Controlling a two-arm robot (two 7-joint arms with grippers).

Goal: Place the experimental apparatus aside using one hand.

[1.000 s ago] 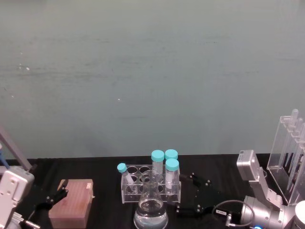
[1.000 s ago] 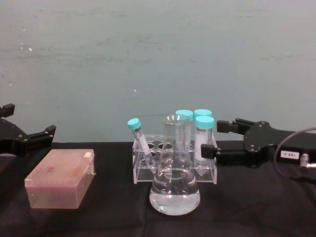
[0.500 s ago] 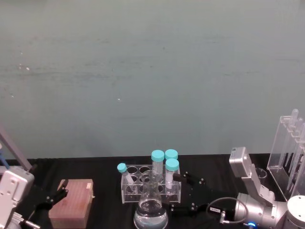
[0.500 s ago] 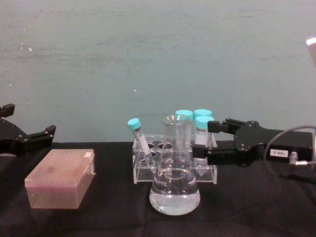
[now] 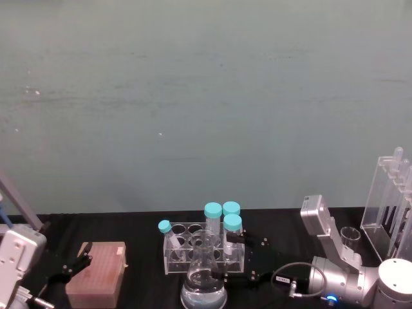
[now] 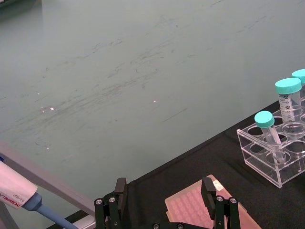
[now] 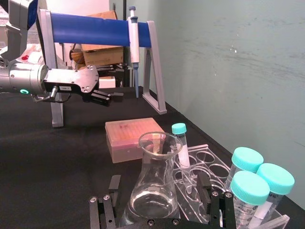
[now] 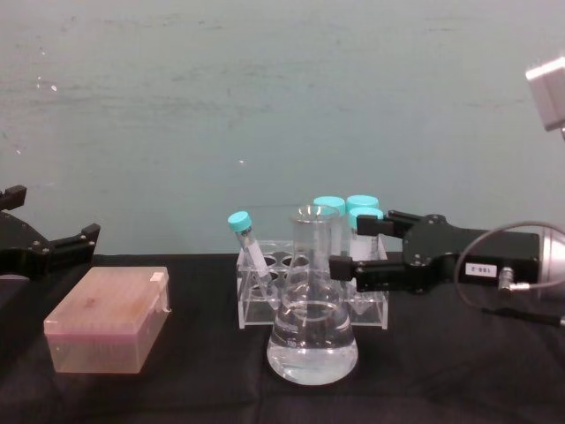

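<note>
Head view: your right pincer [image 5: 228,256] lay low over the table with its fingers spread wide and holding nothing, the tips reaching the near flank of the conical flask [image 5: 203,288]. The teal-capped tube rack [image 5: 193,250] stood just beyond the far finger. The small beaker [image 5: 351,235] and the tall acrylic rack [image 5: 391,209] stood well back behind the pincer's wrist, out at the table's right end. Your left pincer [image 5: 72,267] sat parked just beside the pink tip box [image 5: 98,283].

Left wrist view: the left pincer [image 6: 164,205] was wide and empty, with the tip box [image 6: 202,210] below it and the tube rack [image 6: 281,152] well apart from it.

Right wrist view: the flask [image 7: 152,191] stood upright between the two fingers of the right pincer [image 7: 159,210]. A gap showed on each side, so I judged there was no contact yet. The capped tubes of the tube rack [image 7: 252,186] were just outside one finger.

Chest view: the right pincer [image 8: 346,246] came in level at the height of the flask [image 8: 312,327] neck. One finger passed in front of the tube rack [image 8: 265,291], and the flask base rested flat on the table. The left pincer [image 8: 53,214] hung open well away from it.

Judgement on progress: the beaker and tall rack looked already set aside, and the flask was the piece left. The pincer was lined up on it, but you had yet to grip, lift and carry it.
</note>
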